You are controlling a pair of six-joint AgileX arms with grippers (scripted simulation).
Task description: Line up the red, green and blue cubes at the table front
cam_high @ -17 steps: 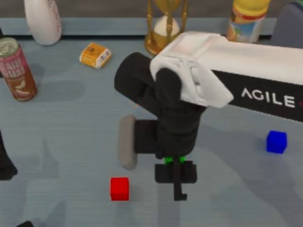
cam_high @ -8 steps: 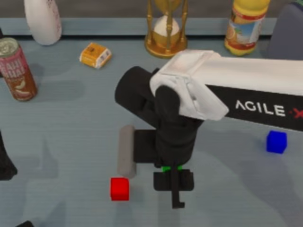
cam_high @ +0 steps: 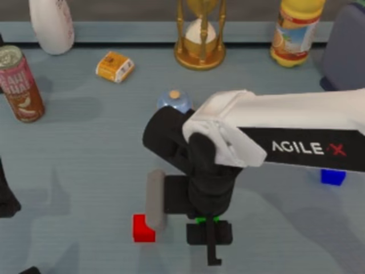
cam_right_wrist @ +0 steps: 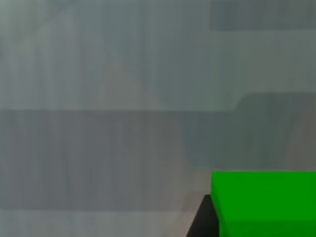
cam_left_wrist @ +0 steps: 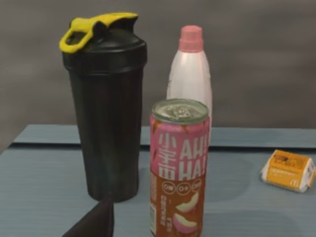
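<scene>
The right arm's black two-finger tool (cam_high: 209,231) hung low over the front of the ribbed grey-blue desk (cam_high: 85,171), clenched on the small bright green cube (cam_high: 206,219), of which the top view showed only a thin green sliver between the black fingers; the right wrist view showed the same cube (cam_right_wrist: 264,202) close up against the bare desk surface (cam_right_wrist: 123,98). The small bright red cube (cam_high: 142,229) sat on the desk near the front edge, just beside the tool on the top view's left, partly covered by a grey part of the arm. The small deep blue cube (cam_high: 332,177) lay well apart toward the right side, half hidden under the white arm link. Along the back of the desk stood a white bottle with a pink cap (cam_high: 52,25), a pink drink can (cam_high: 21,83), an orange-and-white packet (cam_high: 114,67), a gold hourglass (cam_high: 200,34) and a yellow-capped juice bottle (cam_high: 295,31), with a small blue round object (cam_high: 174,101) peeking out behind the arm. The left arm was parked at the left edge; whether its tool (cam_left_wrist: 94,222) was released or clenched could not be told, and its wrist view faced a black shaker with a yellow lid (cam_left_wrist: 106,103).
</scene>
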